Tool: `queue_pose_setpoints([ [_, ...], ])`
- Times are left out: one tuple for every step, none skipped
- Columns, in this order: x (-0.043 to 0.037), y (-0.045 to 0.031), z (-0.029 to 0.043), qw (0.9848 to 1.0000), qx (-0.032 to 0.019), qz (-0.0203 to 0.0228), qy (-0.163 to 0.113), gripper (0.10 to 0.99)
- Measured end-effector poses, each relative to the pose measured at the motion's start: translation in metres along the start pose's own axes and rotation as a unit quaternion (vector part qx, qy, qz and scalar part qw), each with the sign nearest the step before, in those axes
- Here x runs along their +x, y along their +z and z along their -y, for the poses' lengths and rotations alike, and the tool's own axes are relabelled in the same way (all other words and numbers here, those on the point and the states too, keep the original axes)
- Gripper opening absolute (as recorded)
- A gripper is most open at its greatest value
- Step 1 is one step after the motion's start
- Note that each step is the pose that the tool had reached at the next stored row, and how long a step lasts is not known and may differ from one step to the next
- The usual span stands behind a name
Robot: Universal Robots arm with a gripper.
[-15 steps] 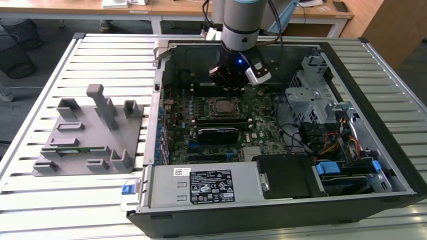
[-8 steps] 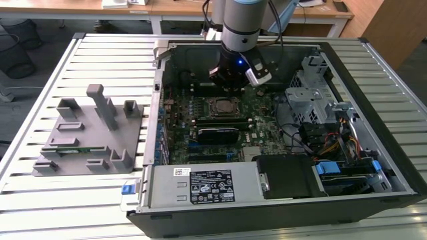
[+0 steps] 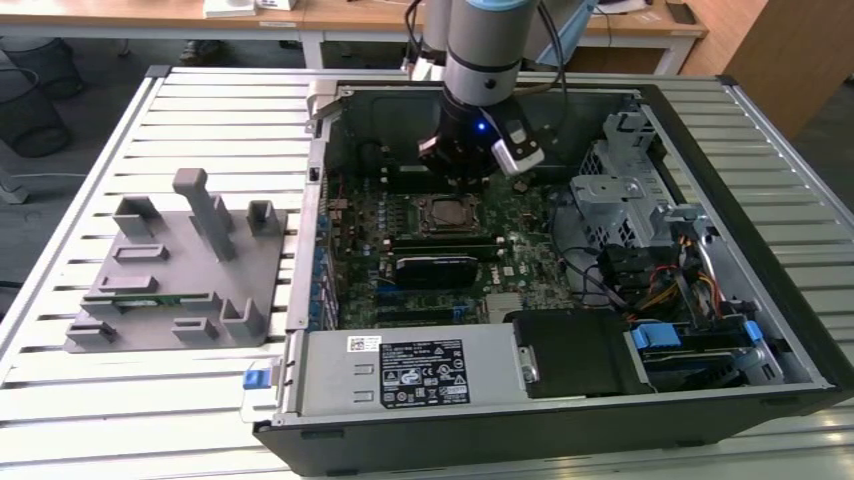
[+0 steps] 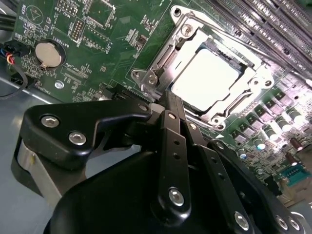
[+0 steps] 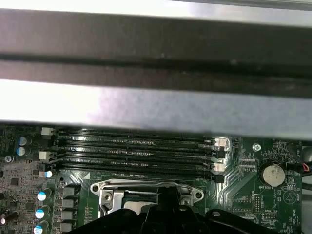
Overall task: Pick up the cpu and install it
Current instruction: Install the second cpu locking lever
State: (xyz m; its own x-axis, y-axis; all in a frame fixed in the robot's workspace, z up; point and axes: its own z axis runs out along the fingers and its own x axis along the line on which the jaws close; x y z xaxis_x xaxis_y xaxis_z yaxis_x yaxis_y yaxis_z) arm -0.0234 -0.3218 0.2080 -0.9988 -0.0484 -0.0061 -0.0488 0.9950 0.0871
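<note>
The cpu (image 4: pixel 207 78), a pale silver square, lies flat inside the metal socket frame (image 4: pixel 161 58) on the green motherboard. My gripper (image 4: pixel 168 97) hangs just above the frame's edge beside the cpu, its black fingers (image 4: pixel 171 146) drawn together with nothing between them. In the exterior view the gripper (image 3: pixel 461 183) stands over the far side of the socket, and the cpu (image 3: pixel 446 211) shows just below it. In the first wrist view the socket frame (image 5: pixel 107 187) shows with a pale corner of the cpu (image 5: pixel 134 204) behind the gripper body.
The open computer case (image 3: pixel 747 330) holds a power supply (image 3: pixel 400 370), a drive cage (image 3: pixel 627 190) and cables (image 3: pixel 654 285). Memory slots (image 5: pixel 136 151) and a coin battery (image 4: pixel 48 52) lie near the socket. A grey fixture (image 3: pixel 174 270) sits at the exterior view's left.
</note>
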Motion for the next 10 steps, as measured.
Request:
queue_pose_setpoints([
  [-0.0001,-0.0001,0.0008,1.0,0.0,0.0,0.0,0.106],
  [-0.0001,-0.0001,0.0017,1.0,0.0,0.0,0.0,0.106],
  [-0.0001,-0.0002,0.0022,1.0,0.0,0.0,0.0,0.106],
  [-0.0001,-0.0002,0.0026,1.0,0.0,0.0,0.0,0.106],
  [-0.0001,-0.0003,0.0029,1.0,0.0,0.0,0.0,0.106],
  [0.0,-0.0015,0.0032,1.0,0.0001,0.0,0.0,0.106],
  [-0.0001,-0.004,0.003,1.0,-0.0001,0.0001,0.0,0.106],
  [-0.0001,-0.0072,0.0028,1.0,-0.0001,0.0,0.0,0.106],
  [-0.0001,-0.0107,0.0025,1.0,-0.0001,0.0,0.0,0.106],
  [-0.0002,-0.0147,0.0021,1.0,-0.0002,0.0,0.0,0.106],
])
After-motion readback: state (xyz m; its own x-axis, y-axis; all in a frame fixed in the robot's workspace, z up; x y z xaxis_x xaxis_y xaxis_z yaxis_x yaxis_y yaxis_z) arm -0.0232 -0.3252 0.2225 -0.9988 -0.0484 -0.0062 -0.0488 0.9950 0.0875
